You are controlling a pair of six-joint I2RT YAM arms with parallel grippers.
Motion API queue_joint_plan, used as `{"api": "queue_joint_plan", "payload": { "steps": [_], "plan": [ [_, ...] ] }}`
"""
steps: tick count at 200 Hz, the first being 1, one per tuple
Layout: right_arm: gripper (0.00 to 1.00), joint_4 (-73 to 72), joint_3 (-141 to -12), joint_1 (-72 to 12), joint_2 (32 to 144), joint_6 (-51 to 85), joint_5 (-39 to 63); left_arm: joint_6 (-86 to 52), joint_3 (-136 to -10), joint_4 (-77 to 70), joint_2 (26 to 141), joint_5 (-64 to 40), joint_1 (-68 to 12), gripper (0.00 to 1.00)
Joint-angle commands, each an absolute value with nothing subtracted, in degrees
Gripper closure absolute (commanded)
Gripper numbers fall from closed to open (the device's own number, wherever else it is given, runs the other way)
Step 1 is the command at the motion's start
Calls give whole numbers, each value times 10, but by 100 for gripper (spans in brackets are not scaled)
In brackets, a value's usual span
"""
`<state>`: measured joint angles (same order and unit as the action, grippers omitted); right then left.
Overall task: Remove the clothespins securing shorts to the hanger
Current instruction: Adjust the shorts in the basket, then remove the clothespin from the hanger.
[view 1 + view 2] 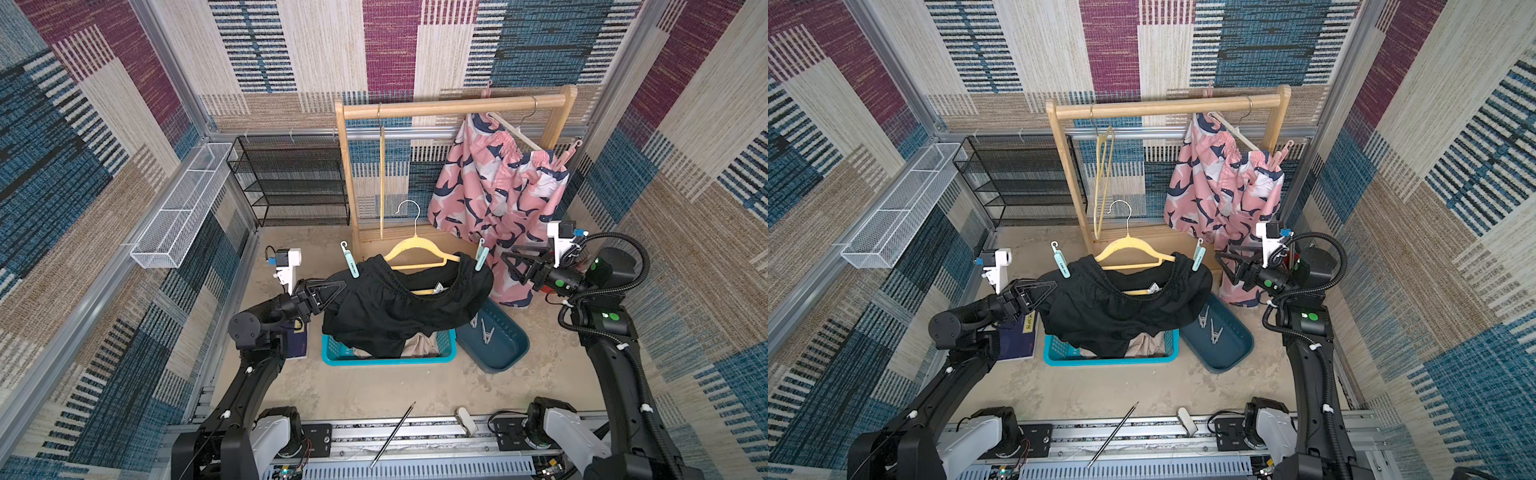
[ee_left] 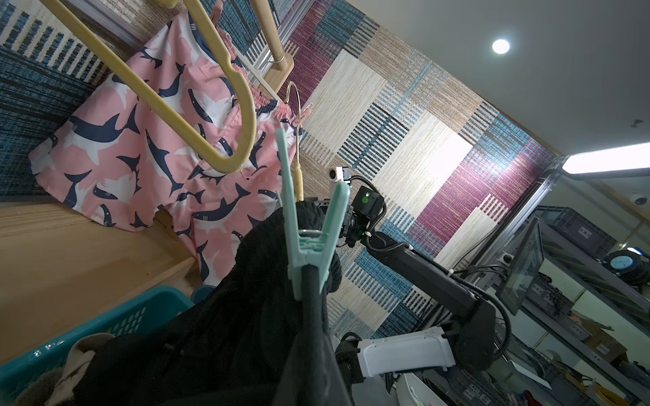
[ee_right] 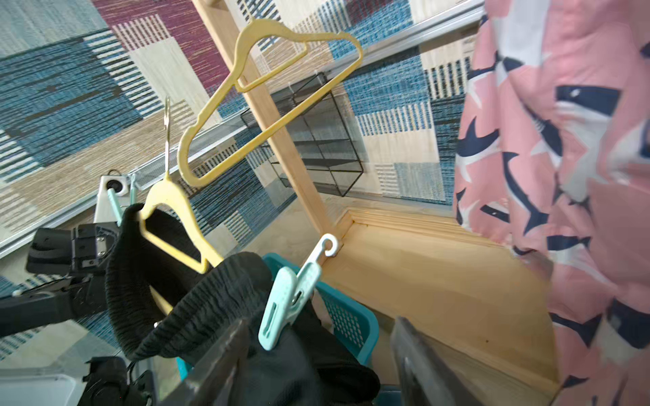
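Observation:
Black shorts (image 1: 395,307) hang on a yellow hanger (image 1: 415,245) held up over the baskets. A mint clothespin (image 1: 350,259) clips the left end of the waistband and another mint clothespin (image 1: 481,257) clips the right end. My left gripper (image 1: 337,286) is shut on the shorts' left end, just below the left clothespin (image 2: 309,239). My right gripper (image 1: 510,270) stands open just right of the right clothespin (image 3: 288,302), which lies ahead of its spread fingers (image 3: 218,351) without touching them. Pink shark-print shorts (image 1: 494,187) hang on the rack, with a pink clothespin (image 1: 571,151) at their right end.
Under the black shorts sits a teal basket (image 1: 386,359) holding beige fabric (image 1: 424,345). A dark blue tray (image 1: 498,353) beside it holds white clothespins (image 1: 486,332). Behind stand a wooden rack (image 1: 453,106) with a bare yellow hanger (image 1: 381,178) and a black mesh shelf (image 1: 291,178).

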<state>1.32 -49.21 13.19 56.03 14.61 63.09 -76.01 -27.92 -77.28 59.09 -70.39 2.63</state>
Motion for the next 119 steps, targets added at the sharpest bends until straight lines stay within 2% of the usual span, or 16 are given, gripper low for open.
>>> {"api": "queue_joint_plan", "payload": {
  "steps": [1, 46, 119],
  "plan": [
    [32, -68, -472, 135, 575, 158, 696, -758, -282, -806, 590, -685, 23, 100],
    [30, -201, -448, 135, 621, 222, 762, -758, -287, -807, 601, -686, 17, 100],
    [29, -243, -468, 128, 679, 236, 801, -762, -298, -807, 612, -694, 7, 100]
  ]
}}
